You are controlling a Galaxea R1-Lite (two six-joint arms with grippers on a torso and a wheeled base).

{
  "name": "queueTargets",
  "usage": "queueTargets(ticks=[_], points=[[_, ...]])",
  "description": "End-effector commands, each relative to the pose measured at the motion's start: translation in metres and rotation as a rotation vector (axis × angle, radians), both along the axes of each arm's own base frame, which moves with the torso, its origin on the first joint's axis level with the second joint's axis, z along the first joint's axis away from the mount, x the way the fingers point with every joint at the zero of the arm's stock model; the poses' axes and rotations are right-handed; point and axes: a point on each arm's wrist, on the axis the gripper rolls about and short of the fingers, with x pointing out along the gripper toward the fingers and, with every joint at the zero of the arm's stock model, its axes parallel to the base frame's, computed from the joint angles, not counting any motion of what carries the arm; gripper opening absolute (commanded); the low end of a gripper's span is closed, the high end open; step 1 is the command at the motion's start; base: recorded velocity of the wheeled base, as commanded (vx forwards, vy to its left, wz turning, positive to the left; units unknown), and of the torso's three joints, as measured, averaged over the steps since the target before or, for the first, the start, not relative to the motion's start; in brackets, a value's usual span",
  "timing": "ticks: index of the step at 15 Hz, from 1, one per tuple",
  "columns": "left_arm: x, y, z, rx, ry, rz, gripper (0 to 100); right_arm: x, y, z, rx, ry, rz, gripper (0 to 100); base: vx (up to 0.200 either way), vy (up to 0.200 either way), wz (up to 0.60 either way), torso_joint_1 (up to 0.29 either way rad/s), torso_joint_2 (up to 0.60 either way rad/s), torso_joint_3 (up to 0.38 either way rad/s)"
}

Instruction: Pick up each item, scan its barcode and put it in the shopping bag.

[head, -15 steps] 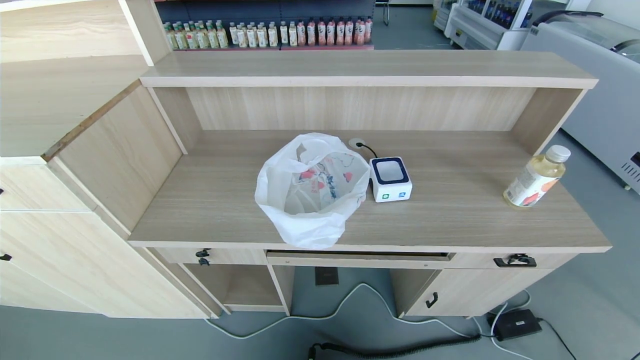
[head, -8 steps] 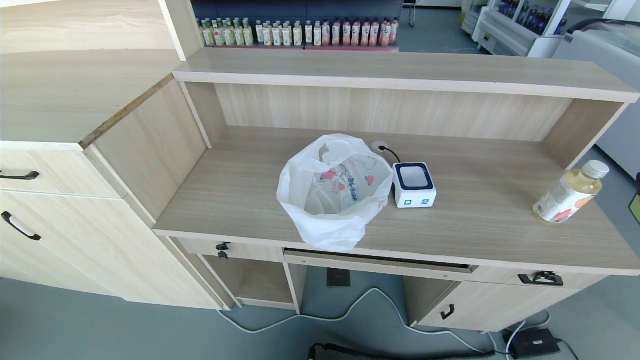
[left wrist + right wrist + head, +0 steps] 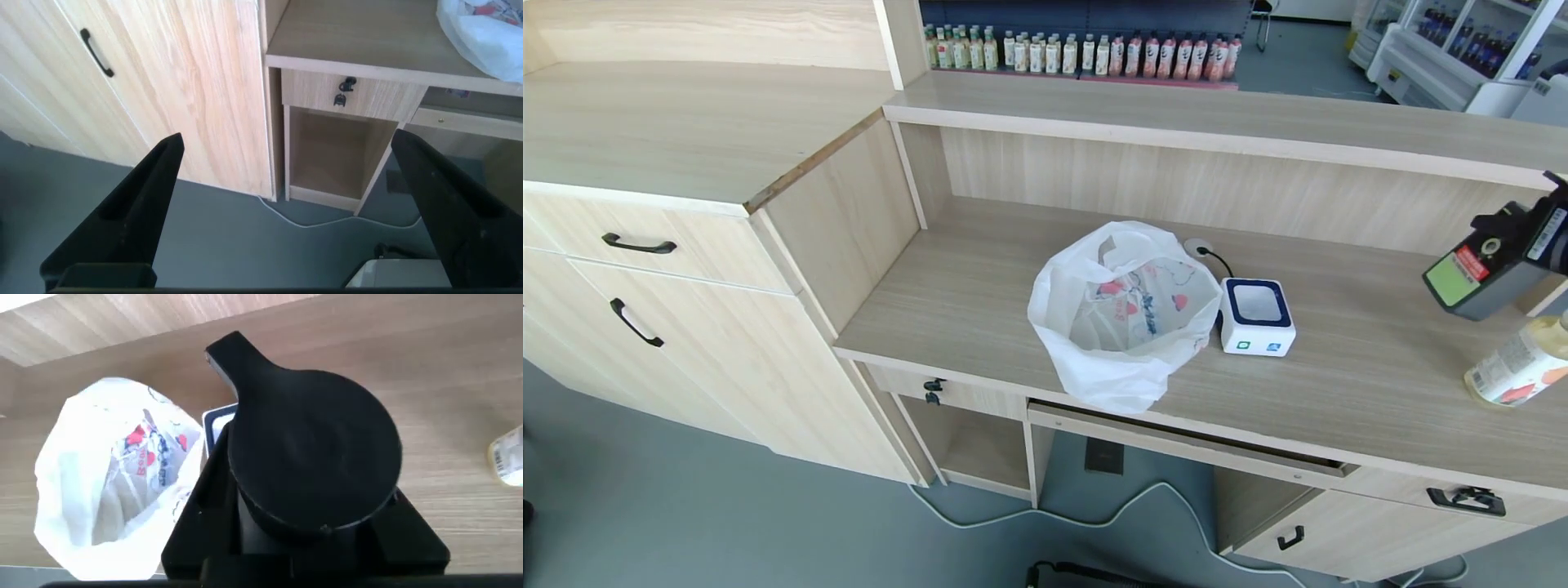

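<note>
A white plastic shopping bag [image 3: 1123, 318] stands open on the wooden counter [image 3: 1380, 384], with a small white barcode scanner [image 3: 1255, 316] right beside it. At the counter's right end stands a bottle [image 3: 1515, 363] of pale yellow drink. The black end of my right arm [image 3: 1494, 261] hangs just above and behind the bottle, and its fingers are hidden. From the right wrist I see the bag [image 3: 122, 482], a corner of the scanner [image 3: 216, 429] and the bottle [image 3: 508, 453] past a black round part. My left gripper [image 3: 288, 143] is open and holds nothing, low before the counter's front.
A tall cabinet [image 3: 686, 147] adjoins the counter on the left. A raised back shelf [image 3: 1217, 114] runs above the counter. Drawers with a lock [image 3: 347, 86] sit below its edge. A cable [image 3: 1094, 514] lies on the grey floor. Store shelves with bottles [image 3: 1086, 53] stand behind.
The head camera has turned, so the whole scene has slid right in the picture. My right arm has come into view at the right edge, above the bottle.
</note>
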Motion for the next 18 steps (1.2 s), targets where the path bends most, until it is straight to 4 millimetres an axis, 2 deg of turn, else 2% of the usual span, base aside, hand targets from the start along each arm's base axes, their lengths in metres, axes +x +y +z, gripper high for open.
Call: queueTargets(ticks=[1,3,7,11,14,18], points=[[0.0,0.0,0.0,0.0,-0.001,0.0,100,0.062,-0.008,-0.028,0.172,0.135,0.01,0,0.0,0.0,0.0,0.0,0.0,0.0],[0.0,0.0,0.0,0.0,-0.001,0.0,100,0.077,-0.006,-0.031,0.236,0.122,0.143,0,0.0,0.0,0.0,0.0,0.0,0.0],[0.0,0.0,0.0,0.0,-0.001,0.0,100,0.098,0.0,-0.047,0.213,0.102,0.26,0,0.0,0.0,0.0,0.0,0.0,0.0],[0.0,0.0,0.0,0.0,-0.001,0.0,100,0.112,0.001,-0.064,0.128,0.109,0.309,0,0.0,0.0,0.0,0.0,0.0,0.0],[0.0,0.0,0.0,0.0,-0.001,0.0,100,0.126,0.006,-0.059,0.105,0.057,0.33,0,0.0,0.0,0.0,0.0,0.0,0.0],[0.0,0.0,0.0,0.0,-0.001,0.0,100,0.134,0.01,-0.065,0.085,0.065,0.348,0,0.0,0.0,0.0,0.0,0.0,0.0]])
